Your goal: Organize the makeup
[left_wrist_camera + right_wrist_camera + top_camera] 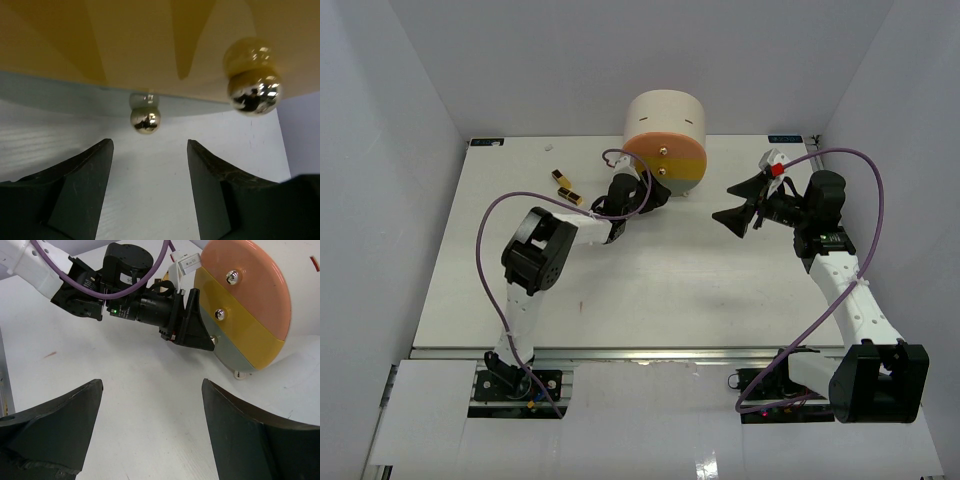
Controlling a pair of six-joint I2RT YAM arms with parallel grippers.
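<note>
Pointing left gripper (150, 143), jaws wide, empty, at bottom drawer knob (145, 120); holding right gripper (151, 382) wide, empty; showing unreadable white tag (186, 262)

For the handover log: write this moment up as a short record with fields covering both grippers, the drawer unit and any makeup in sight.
left gripper: open, empty, lined up on the lowest knob, which sits just beyond the fingertips, not clamped
right gripper: open, empty, held over the table, facing the drawer unit
drawer unit: at the far edge, orange, yellow and grey-green fronts look flush
lipstick tubes: two lying on the table left of the drawer unit, clear of both grippers
</note>
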